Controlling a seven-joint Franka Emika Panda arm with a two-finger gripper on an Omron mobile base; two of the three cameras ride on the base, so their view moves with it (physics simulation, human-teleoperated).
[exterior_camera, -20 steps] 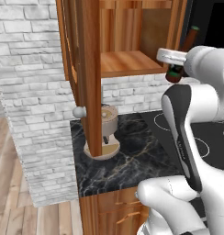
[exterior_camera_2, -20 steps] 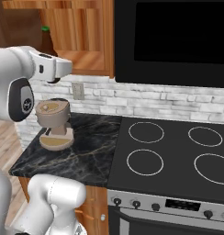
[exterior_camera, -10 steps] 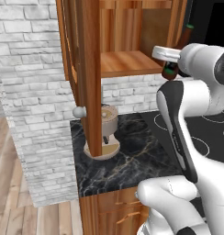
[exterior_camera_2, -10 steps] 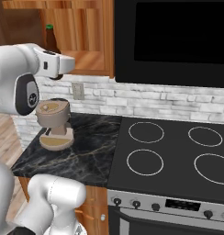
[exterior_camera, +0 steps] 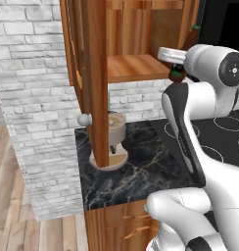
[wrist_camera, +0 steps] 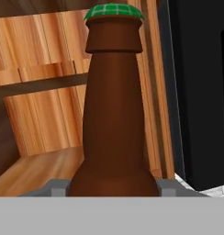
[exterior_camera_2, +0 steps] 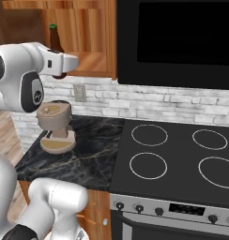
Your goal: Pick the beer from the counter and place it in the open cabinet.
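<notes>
While closed on beer (wrist_camera: 114,119) | end effector (exterior_camera_2: 60,70) | beside open cabinet (exterior_camera: 136,66) shelf

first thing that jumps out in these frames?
The beer, brown with a green cap, held upright in the pincer at the open cabinet, level with its shelf. Below, a tan coffee machine sits on the black marble top beside the stove.

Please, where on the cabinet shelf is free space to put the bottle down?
The plank shelf of the open cabinet looks bare from its door side to the right wall. It is tight only at the right front edge, where the claw holds the beer.
</notes>
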